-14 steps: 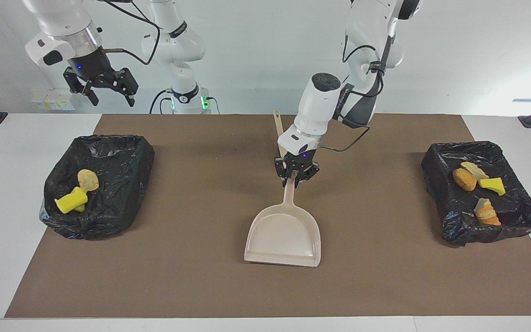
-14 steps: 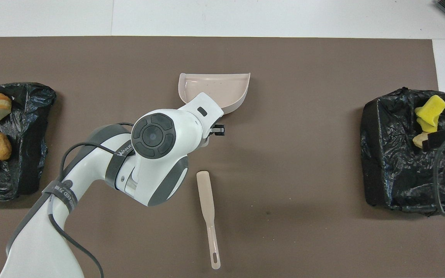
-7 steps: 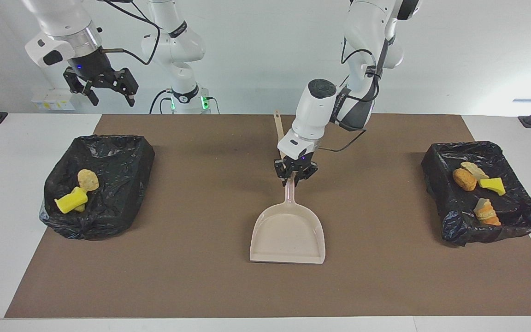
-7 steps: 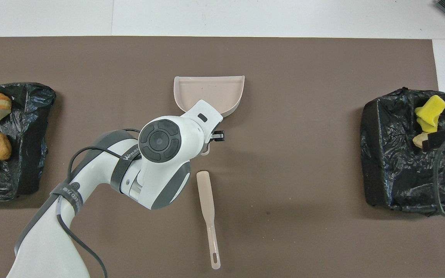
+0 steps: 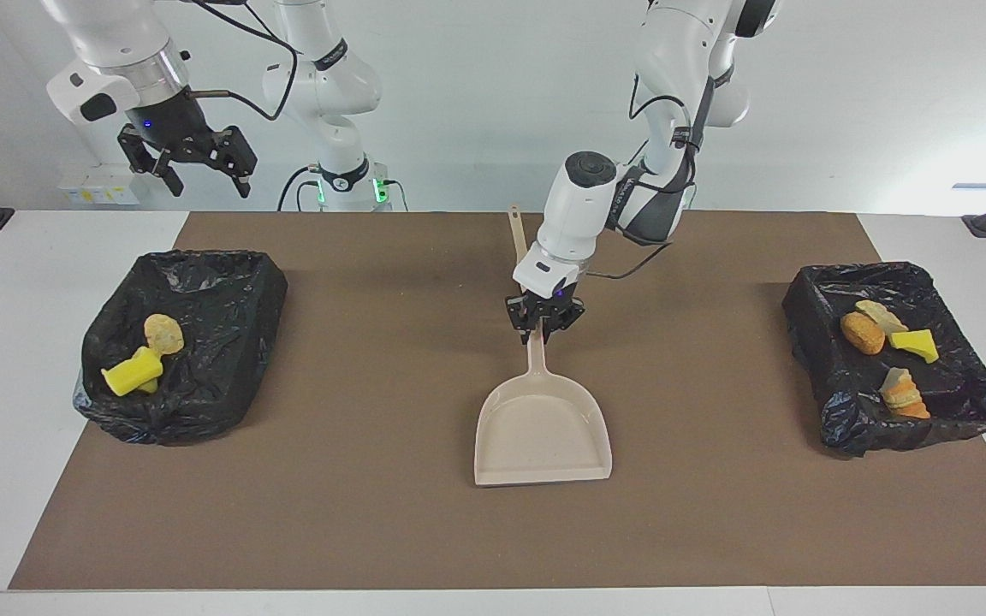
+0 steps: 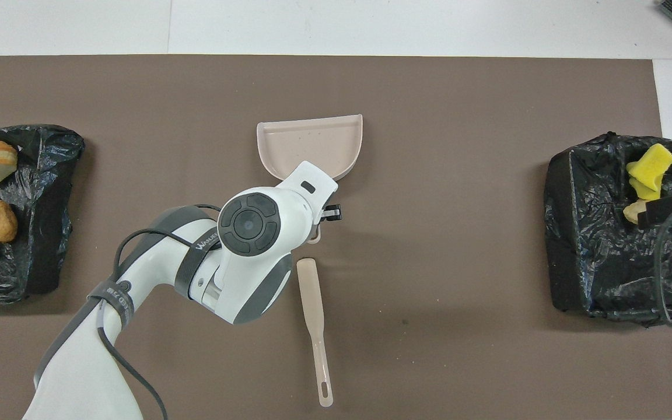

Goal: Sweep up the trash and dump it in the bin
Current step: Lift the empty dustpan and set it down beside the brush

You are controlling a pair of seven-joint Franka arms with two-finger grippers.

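Dustpan settling flat, trash already binned

The left gripper (image 5: 543, 329), fingers clenched on the dustpan (image 5: 543, 432) handle, has levelled it at mid-table; trash (image 5: 885, 342) lies in both bins (image 5: 964, 402). The right gripper (image 5: 187, 158) waits raised, fingers released.

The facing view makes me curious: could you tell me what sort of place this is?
Probably a robotics lab: two white arms mounted at a table with a brown mat, two bins lined with black bags, and a beige dustpan as props.

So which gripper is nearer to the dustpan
Left. The left gripper is shut on the dustpan handle; the right gripper hangs open, raised near the bin at its own end.
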